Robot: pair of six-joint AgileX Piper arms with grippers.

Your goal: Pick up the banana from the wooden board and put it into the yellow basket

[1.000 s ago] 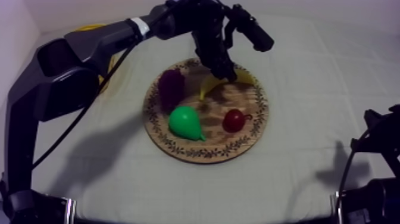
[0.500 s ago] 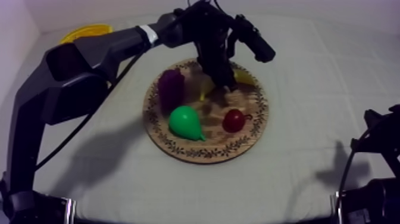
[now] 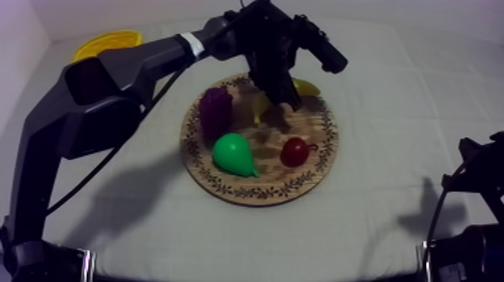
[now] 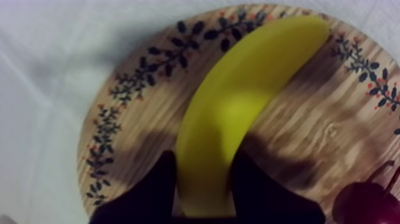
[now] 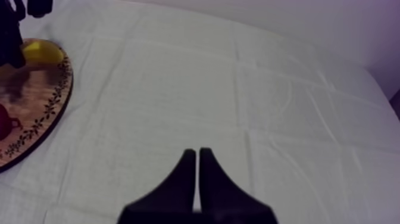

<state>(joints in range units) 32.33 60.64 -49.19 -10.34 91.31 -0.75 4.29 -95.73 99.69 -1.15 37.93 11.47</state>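
- The table (image 3: 390, 112) lies under a grey-white cloth, creased into squares.
- The left arm (image 3: 112, 71) comes in from the upper left and bends down over the far part of the board.
- The right arm (image 3: 476, 187) sits low at the right edge of the table, well apart from the fruit.
- The round wooden board (image 3: 255, 196) with its patterned rim lies near the middle of the table; the left wrist view shows its grain and leaf border (image 4: 309, 131), and the right wrist view shows its near edge (image 5: 41, 113).
- The yellow basket (image 3: 106, 41) stands at the far left corner, well apart from the board.
- The left gripper (image 3: 281, 101) is down on the banana; its two black fingers sit tight against both sides of the fruit's middle, pinching it.
- The right gripper (image 5: 197, 156) hangs over bare cloth, its fingers pressed together in a narrow wedge.
- The banana (image 4: 244, 101) lies on the board's far side, curving towards the rim; both yellow ends show past the gripper, and it also shows from the right wrist (image 5: 40, 52).
- The bunch of grapes (image 3: 216, 111) is dark purple and stands on the board's left part.
- The pear (image 3: 234, 154) is green and lies just in front of the grapes.
- The small red fruit (image 3: 294, 151) rests on the board to the right of the pear, near the banana's gripped middle (image 4: 366, 202).
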